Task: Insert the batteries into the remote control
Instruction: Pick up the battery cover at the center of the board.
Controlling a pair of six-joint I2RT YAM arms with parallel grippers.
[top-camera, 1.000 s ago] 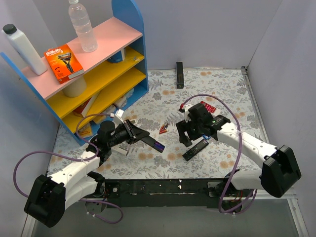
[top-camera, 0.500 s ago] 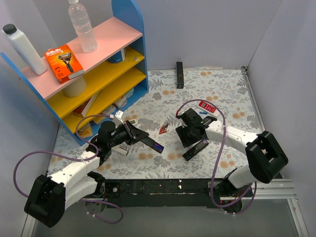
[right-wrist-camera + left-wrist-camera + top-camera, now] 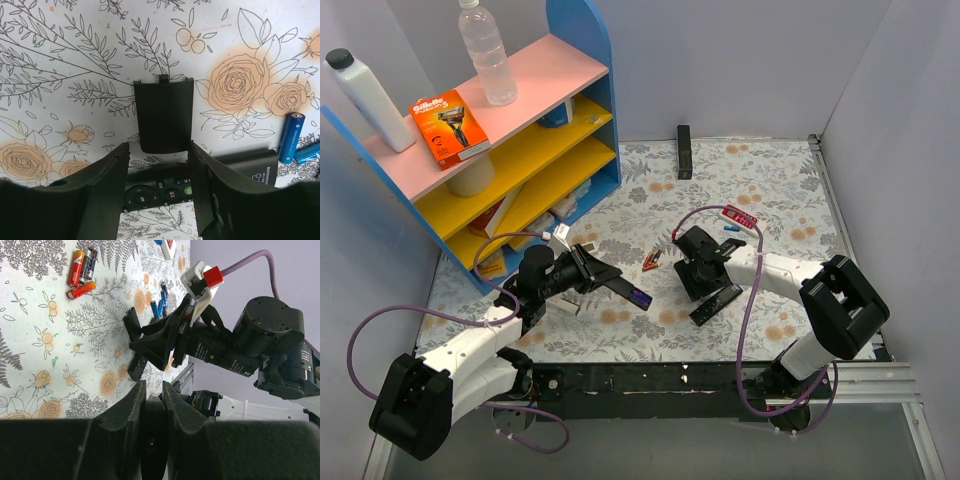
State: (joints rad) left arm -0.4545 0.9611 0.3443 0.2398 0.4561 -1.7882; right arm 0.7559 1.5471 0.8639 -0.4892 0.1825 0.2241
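My left gripper [image 3: 582, 268] is shut on a slim black remote control [image 3: 620, 287] and holds it above the mat; it shows edge-on between the fingers in the left wrist view [image 3: 152, 440]. My right gripper [image 3: 159, 150] is open and low over the mat. A loose black battery cover [image 3: 163, 115] lies just beyond its fingertips. A second black remote [image 3: 165, 192] lies face-up under its fingers. Two blue batteries [image 3: 291, 137] lie on the mat to its right, and also show in the left wrist view [image 3: 157, 305].
Red and orange cells [image 3: 653, 260] lie mid-mat. A red-and-white remote [image 3: 740, 215] lies right of centre, and another black remote [image 3: 684, 150] lies at the back wall. A blue shelf unit [image 3: 510, 150] with bottles and boxes stands at the left.
My right gripper has moved left and nearer, down over the face-up remote and the cover. The left arm and its remote have not moved.
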